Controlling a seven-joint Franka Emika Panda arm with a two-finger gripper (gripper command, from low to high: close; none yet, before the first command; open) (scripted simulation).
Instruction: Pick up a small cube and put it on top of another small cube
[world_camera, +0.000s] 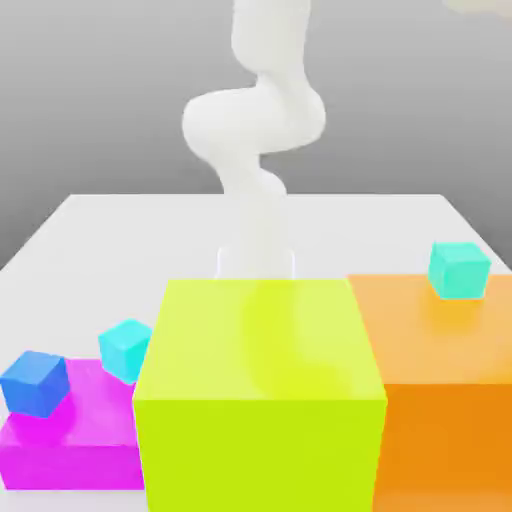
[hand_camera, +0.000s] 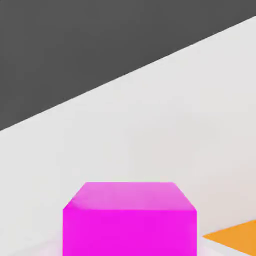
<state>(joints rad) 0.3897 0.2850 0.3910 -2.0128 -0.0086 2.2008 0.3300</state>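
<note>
Four small matte cubes (world_camera: 36, 383), glossy blocks (world_camera: 260, 390), arm perhaps lowered behind

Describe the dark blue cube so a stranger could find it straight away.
Start at the tall yellow-green block in the front middle of the exterior view. On its left lies a low magenta slab carrying two small cubes. The dark blue cube is the one nearer the slab's outer left edge; its neighbour is a cyan cube.

Blue cube (world_camera: 36, 383), cyan cubes (world_camera: 126, 348), magenta cube, magenta (world_camera: 70, 440), yellow-green (world_camera: 260, 400), orange blocks (world_camera: 440, 370).
</note>
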